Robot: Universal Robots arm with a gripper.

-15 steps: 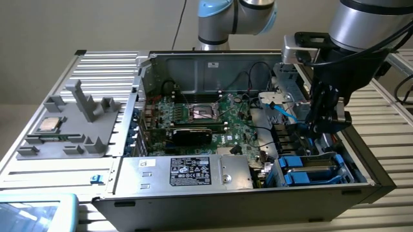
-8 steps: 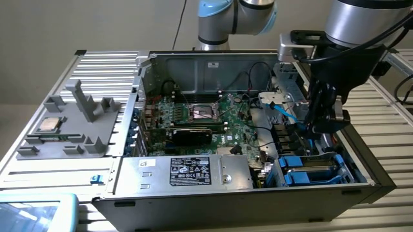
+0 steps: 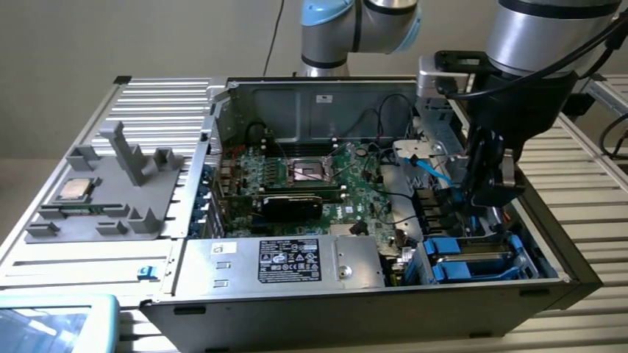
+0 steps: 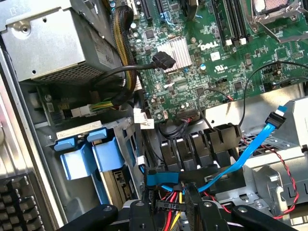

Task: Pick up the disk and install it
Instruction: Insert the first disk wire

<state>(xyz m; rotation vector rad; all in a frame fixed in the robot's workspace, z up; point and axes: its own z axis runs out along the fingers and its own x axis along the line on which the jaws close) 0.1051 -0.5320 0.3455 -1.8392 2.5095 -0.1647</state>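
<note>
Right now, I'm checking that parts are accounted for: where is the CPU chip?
In the exterior view, the CPU chip lies on the grey holder at the exterior view's left, outside the open computer case.

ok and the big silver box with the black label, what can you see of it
The silver box is a rectangular metal housing lying flat inside the open computer case, along its near wall in the exterior view. Its top carries a black label with white print; the wrist view shows a perforated side. A black-sleeved cable bundle runs beside it. Beside it, toward the exterior view's right, sit blue plastic brackets.
</note>
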